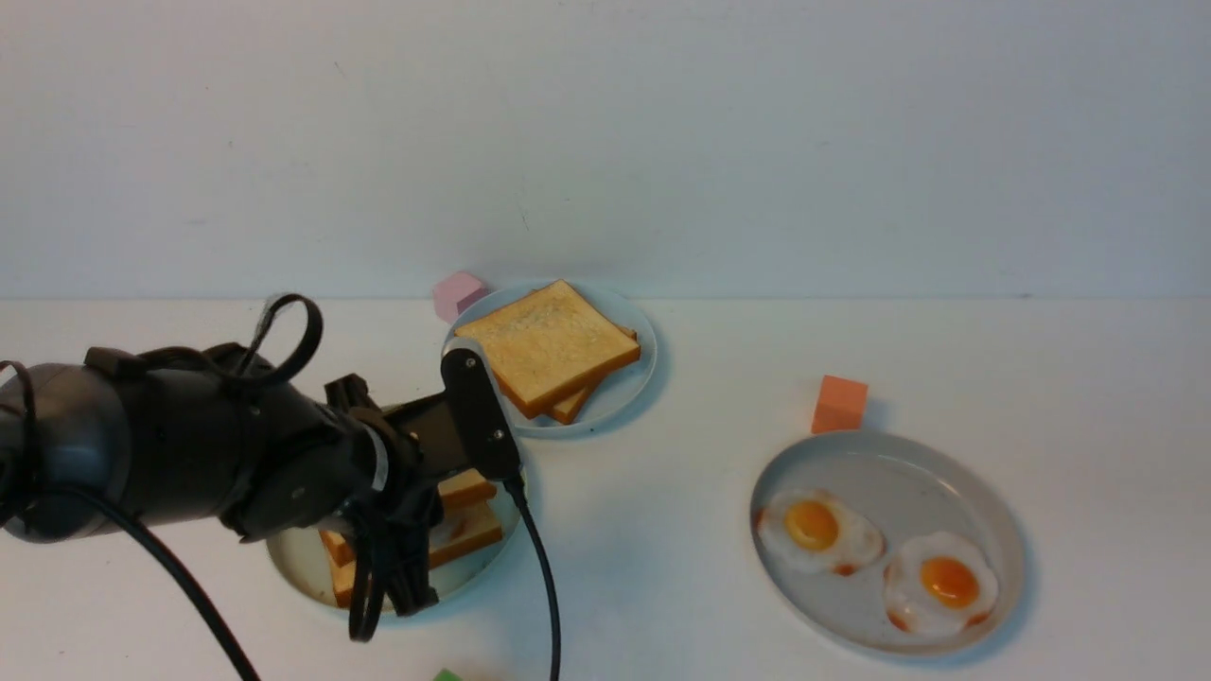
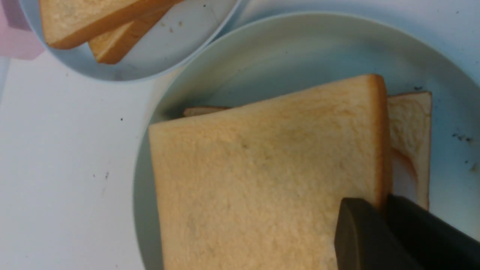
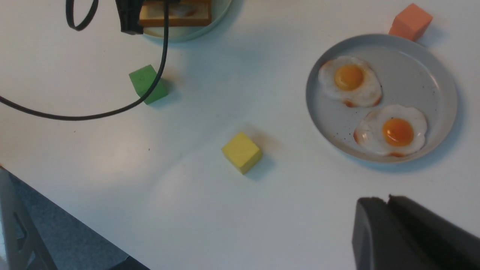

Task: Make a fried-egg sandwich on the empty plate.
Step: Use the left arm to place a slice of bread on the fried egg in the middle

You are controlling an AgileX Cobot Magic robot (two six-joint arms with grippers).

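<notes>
Capping step: my left pincer (image 2: 380, 210) is clamped on a corner of the top toast slice (image 2: 262, 180), with the egg (image 2: 402, 180) and mint plate (image 2: 300, 45) just beneath it. Next should be: let go, then rise straight.

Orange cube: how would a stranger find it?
On the table's right side, a grey plate holds two eggs. The orange cube stands by its far rim. Only it is orange; the pink cube, green cube and yellow cube lie elsewhere.
</notes>
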